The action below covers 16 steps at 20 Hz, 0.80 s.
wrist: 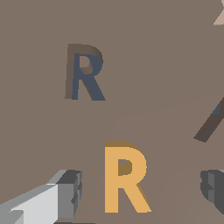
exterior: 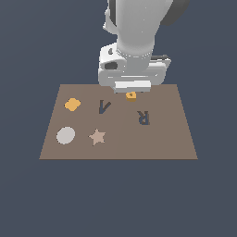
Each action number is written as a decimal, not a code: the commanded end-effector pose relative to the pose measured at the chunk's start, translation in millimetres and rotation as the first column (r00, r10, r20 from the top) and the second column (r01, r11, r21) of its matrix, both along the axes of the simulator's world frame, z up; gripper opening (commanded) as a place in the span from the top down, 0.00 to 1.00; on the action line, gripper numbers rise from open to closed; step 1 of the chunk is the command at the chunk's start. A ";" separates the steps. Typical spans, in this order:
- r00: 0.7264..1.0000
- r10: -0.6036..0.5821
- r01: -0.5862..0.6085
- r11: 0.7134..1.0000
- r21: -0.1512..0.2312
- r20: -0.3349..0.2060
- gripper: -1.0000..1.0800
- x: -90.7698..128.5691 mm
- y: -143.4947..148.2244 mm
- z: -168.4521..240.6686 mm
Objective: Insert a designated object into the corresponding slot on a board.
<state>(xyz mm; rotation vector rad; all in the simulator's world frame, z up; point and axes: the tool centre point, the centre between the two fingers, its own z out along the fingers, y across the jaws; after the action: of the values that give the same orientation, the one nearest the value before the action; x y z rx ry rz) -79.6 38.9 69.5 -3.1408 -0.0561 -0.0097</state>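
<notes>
The orange-yellow R block [wrist: 124,179] lies flat on the brown board [wrist: 166,65]. In the exterior view only part of it [exterior: 131,95] shows under the hand, near the board's [exterior: 171,139] far edge. My gripper [wrist: 141,186] is open just above the block. One finger [wrist: 65,194] stands on each side of it, and neither touches it. In the exterior view the gripper [exterior: 132,89] is mostly hidden by the white hand. The dark grey-blue R-shaped slot [wrist: 86,76] is empty. It lies a short way nearer than the block, toward the exterior view's right [exterior: 143,117].
A dark V/A-shaped recess [exterior: 105,106] lies beside the block, and an orange blob piece [exterior: 72,104] at the exterior view's left. A grey disc [exterior: 65,135] and a tan star [exterior: 97,136] sit nearer the front. The board rests on a dark blue-grey floor [exterior: 115,199].
</notes>
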 end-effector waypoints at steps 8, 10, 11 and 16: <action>1.000 0.000 0.000 1.000 0.000 -0.007 0.04 -12.0 5.1 -18.0; 1.000 0.000 0.000 1.000 0.000 -0.007 0.04 -12.0 5.1 -19.2; 1.000 0.000 0.000 1.000 0.000 -0.007 0.04 -12.0 5.2 -20.7; 1.000 -0.001 0.001 1.000 0.000 -0.007 0.04 -12.3 5.4 -34.8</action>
<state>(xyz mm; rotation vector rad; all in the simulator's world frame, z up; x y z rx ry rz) -91.6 44.2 39.2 -3.1411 -0.0550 0.0000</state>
